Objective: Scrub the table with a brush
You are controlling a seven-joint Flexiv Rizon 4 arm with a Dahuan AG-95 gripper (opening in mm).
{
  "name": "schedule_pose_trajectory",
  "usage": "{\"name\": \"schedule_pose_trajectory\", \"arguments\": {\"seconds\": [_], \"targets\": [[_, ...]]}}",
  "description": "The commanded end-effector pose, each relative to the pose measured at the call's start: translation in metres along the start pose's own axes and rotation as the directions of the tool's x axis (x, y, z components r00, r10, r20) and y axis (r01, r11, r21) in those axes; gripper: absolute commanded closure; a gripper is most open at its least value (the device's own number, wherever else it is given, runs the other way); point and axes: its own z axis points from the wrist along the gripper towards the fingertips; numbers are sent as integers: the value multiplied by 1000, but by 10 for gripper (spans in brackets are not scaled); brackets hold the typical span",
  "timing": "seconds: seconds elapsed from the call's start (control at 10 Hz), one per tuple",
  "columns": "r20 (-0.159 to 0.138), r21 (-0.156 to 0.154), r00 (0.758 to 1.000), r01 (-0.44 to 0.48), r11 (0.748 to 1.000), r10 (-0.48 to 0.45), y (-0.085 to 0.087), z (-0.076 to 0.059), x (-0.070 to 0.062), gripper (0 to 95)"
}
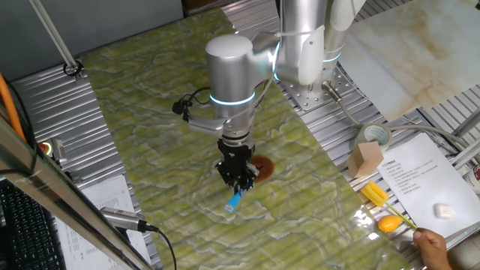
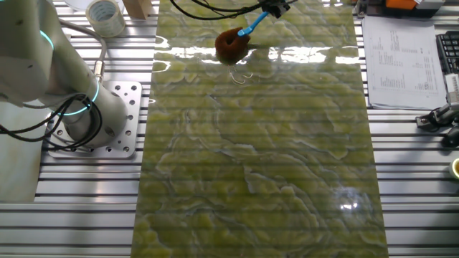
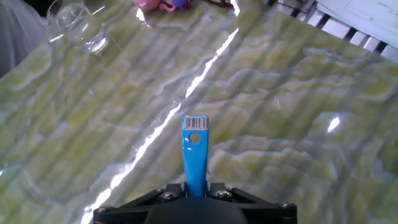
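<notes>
The brush (image 1: 251, 180) sat inside your claw (image 1: 238, 182), not apart from it: the jaws were closed on the light-blue handle partway along. You had the reddish-brown tuft down on the table (image 1: 150, 112), touching or very nearly, out in the open marbled surface and well in from both long edges. The long axis tilted, tuft low on one side of the claw, free handle end on the other, toward the long edge by the keyboard (image 1: 22, 225). Any scrub stroke, you'd judge, should run along the table with the tuft pressed flat.
</notes>
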Motion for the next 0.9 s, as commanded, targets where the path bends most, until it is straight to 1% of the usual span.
{"name": "schedule_pose_trajectory", "arguments": {"seconds": [0.1,0.2,0.5,0.6,0.7,0.9], "targets": [[-244,156,921,345,926,-302,-1,-5,-2,950],[-272,166,905,379,910,-327,-1,-6,-3,950],[-337,184,861,457,870,-381,-1,-7,-2,950],[-380,188,831,499,846,-406,-3,-8,-1,950],[-393,183,818,518,836,-420,-5,-10,1,950],[-395,174,809,531,830,-435,-11,-15,5,950]]}}
